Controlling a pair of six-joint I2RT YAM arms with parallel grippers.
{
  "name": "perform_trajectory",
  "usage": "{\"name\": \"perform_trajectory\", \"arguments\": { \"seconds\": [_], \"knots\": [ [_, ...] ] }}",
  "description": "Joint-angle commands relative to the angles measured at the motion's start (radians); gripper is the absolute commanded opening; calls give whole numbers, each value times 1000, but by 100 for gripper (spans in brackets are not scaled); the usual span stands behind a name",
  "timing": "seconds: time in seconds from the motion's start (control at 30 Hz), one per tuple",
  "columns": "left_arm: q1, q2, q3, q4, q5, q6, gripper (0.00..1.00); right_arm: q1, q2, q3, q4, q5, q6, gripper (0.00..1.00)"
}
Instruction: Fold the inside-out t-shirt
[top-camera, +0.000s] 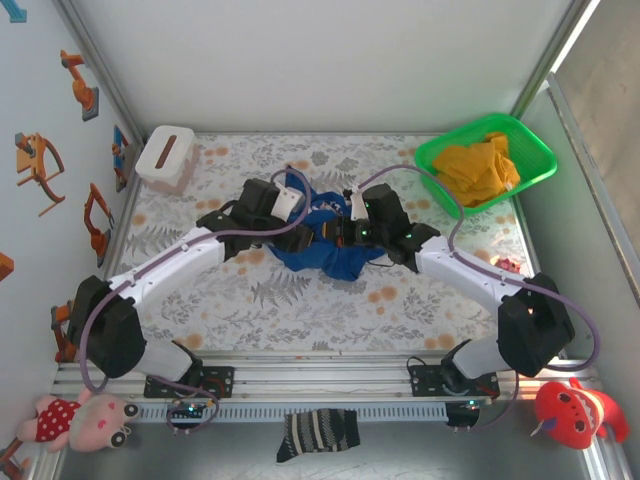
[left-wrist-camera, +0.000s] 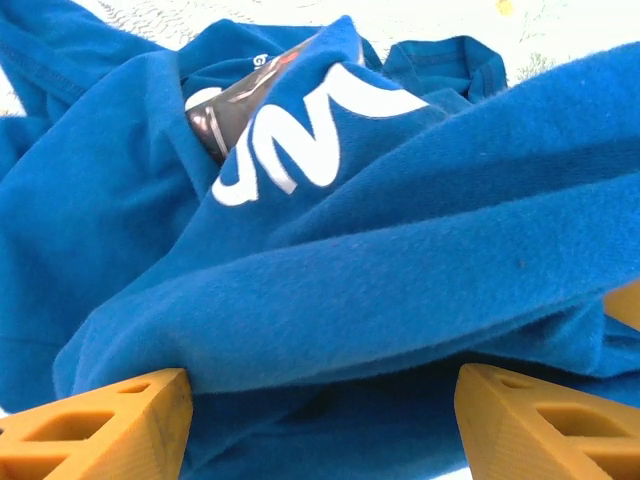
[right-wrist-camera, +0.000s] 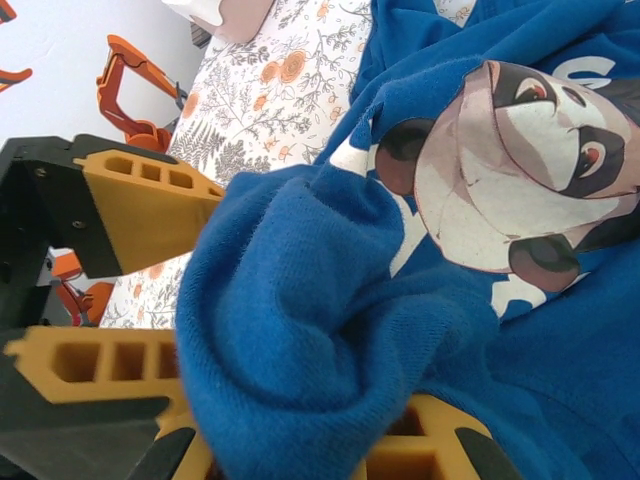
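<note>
The inside-out t-shirt (top-camera: 330, 262) lies in a crumpled heap at the ctr of the floral bench (top-camera: 300, 310), w/ both arms reaching in over it from either side: left arm (top-camera: 170, 265) from the near left, right arm (top-camera: 470, 275) from the near right. Their wrists nearly meet above the cloth.

Left wrist view: the left fingers (left-wrist-camera: 100, 425) stand wide apart, one orange tip at each bottom corner. Folds of the t-shirt (left-wrist-camera: 400, 250) are draped across and btwn them, not pinched. White lettering (left-wrist-camera: 300, 140) shows on an upper fold.

Right wrist view: the right fingers (right-wrist-camera: 430, 445) are closed at the bottom edge w/ a thick bunch of the t-shirt (right-wrist-camera: 300, 330) against them, so they may be holding a thin layer of the cloth. A cartoon animal-face print (right-wrist-camera: 520, 170) sits on the fabric just beyond that bunch. Two more orange fingers (right-wrist-camera: 150, 200) show at the left of this view, spread wide, w/ the blue bunch touching them.

Elsewhere on the bench:
- Green basket (top-camera: 430, 160) at the far right corner, holding a yellow-orange garment (top-camera: 480, 170), well apart from the shirt.
- White box (top-camera: 165, 158) at the far left corner.

On the near ledge in front of the arm bases:
- Pink plush toy (top-camera: 85, 420) at the left.
- Striped sock (top-camera: 318, 435) in the middle.
- Red plush toy (top-camera: 575, 410) at the right.
</note>
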Motion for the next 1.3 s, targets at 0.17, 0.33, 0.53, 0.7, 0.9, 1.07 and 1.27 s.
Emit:
{"name": "perform_trajectory", "arguments": {
  "seconds": [0.17,0.33,0.53,0.7,0.9,1.07,1.27],
  "knots": [
    [-14,127,88,61,-106,113,64,-6,-25,36,-4,-34,-11,0],
    [-12,180,149,73,-106,123,46,-5,-35,24,-22,-24,-16,0],
    [-13,180,188,57,-42,126,6,-14,-52,2,-32,-15,-27,0],
    [-7,109,182,28,33,90,0,-62,-37,4,-30,-27,-31,0],
    [45,-1,167,42,303,-56,0,-127,85,52,-18,-36,-40,0],
    [118,-53,103,216,567,-285,0,-144,205,115,-26,-11,-36,31],
    [149,-68,38,364,658,-415,0,-141,37,38,-77,35,-21,42]
  ]
}}
